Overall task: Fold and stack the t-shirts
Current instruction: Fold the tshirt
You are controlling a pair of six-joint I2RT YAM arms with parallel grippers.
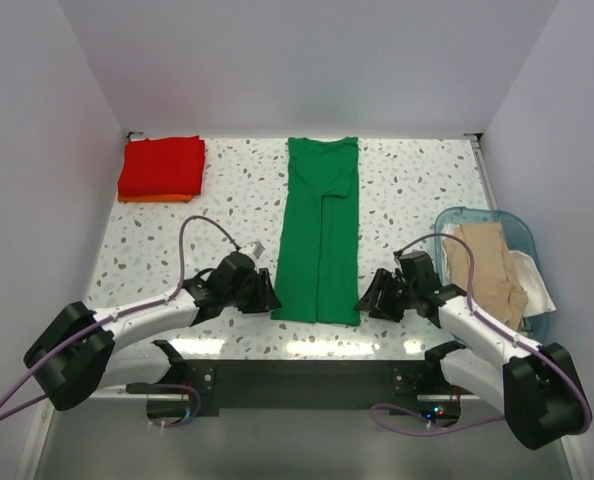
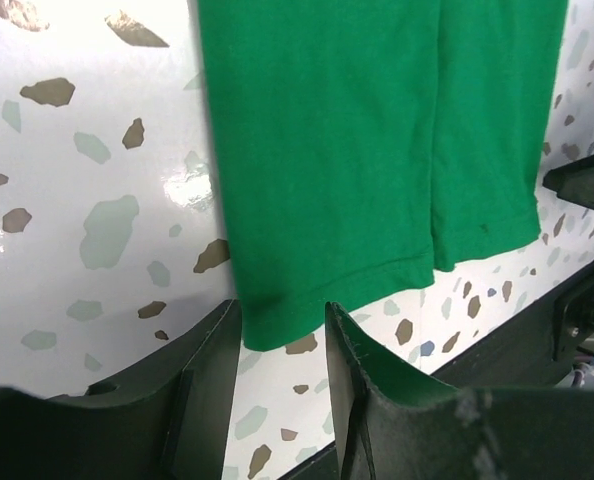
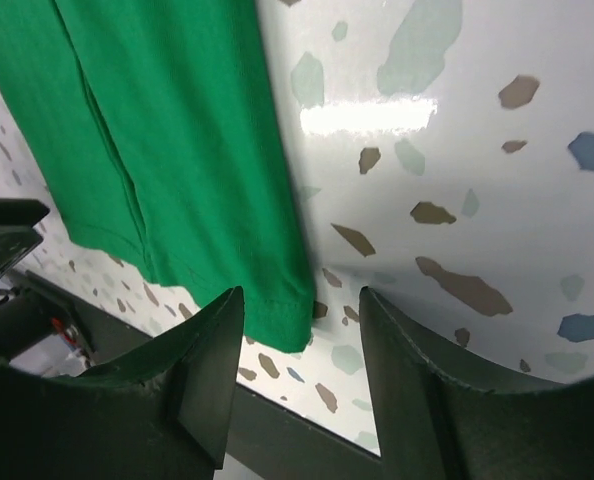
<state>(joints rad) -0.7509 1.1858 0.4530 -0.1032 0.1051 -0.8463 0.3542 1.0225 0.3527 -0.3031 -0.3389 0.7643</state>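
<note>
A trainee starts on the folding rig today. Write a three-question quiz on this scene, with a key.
1. Multiple choice: what lies under the folded red t-shirt in the far left corner? A) an orange t-shirt B) a white towel C) nothing but table.
2. True or false: each arm's jaws straddle a near corner of the green t-shirt.
3. Short answer: which t-shirts are in the blue basket?
Key: 1 A. 2 true. 3 the beige t-shirt and the white t-shirt.
</note>
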